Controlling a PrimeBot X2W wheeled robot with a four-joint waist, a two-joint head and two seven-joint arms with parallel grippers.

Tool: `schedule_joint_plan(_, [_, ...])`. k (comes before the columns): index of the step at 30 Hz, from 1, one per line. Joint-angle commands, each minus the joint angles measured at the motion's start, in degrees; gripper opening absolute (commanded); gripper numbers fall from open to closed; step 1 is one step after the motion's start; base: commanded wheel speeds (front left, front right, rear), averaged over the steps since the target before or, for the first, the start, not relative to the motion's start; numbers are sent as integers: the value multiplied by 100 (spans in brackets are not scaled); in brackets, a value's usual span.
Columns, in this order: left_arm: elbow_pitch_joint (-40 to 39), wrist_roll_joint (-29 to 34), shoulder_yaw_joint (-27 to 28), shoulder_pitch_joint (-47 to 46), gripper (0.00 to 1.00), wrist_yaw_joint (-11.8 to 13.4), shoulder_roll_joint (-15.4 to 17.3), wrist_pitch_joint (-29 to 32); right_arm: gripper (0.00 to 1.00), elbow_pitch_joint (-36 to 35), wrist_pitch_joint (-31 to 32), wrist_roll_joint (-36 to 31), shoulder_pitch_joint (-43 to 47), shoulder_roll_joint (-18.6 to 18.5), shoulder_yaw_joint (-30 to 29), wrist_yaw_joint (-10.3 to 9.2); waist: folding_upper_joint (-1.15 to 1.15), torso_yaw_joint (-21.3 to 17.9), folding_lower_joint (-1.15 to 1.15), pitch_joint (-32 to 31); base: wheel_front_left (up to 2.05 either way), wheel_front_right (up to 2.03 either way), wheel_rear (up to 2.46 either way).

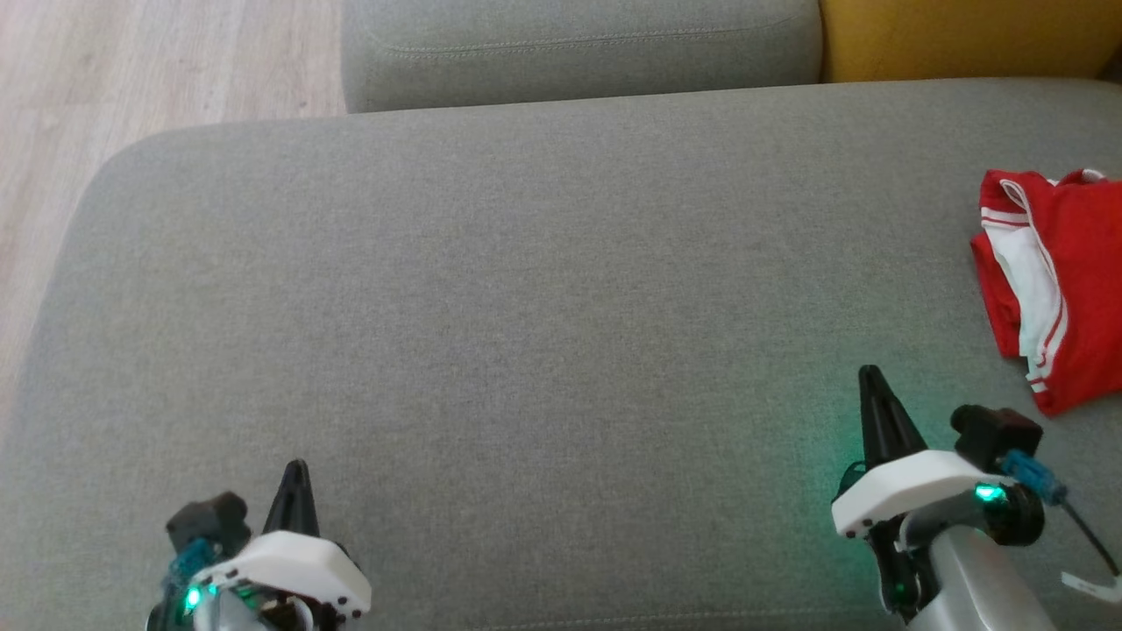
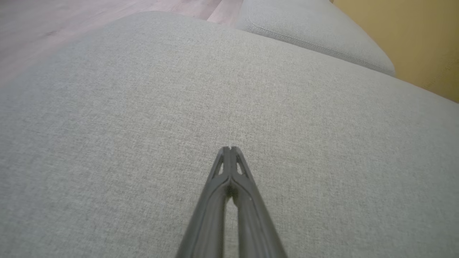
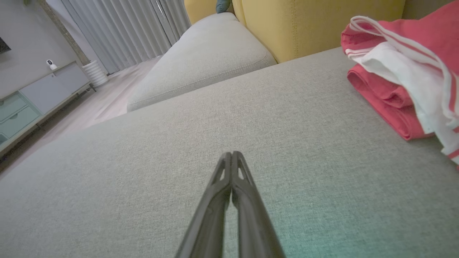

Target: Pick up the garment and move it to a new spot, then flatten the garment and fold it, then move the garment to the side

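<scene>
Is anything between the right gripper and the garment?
Nothing visible. Bare grey cushion lies between the right gripper and the red garment, which sits ahead and to its right.

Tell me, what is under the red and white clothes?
The red and white garment lies folded on the grey sofa cushion, so the cushion is under it. Whether anything else sits beneath its folds cannot be seen; the cloth covers that spot.

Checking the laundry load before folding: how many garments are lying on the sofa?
1. A red-and-white garment lies at the right edge of the seat, beyond the right gripper; more could lie past the frame.
</scene>
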Motion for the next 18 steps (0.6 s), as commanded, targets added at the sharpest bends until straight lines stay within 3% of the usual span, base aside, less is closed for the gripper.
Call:
schedule_joint_plan(1, [-228,-177,135,-256,0,-40,28,48,0,-244,30,201,-216,-23,-23,3,0,2,0,-3,0,0,0])
schedule_joint_plan(18, [-391,-1237,301,-283,0,-220,35,313,0,-551,289,1296,-86,-24,-138,5,0,23,0,-34,0,0,0])
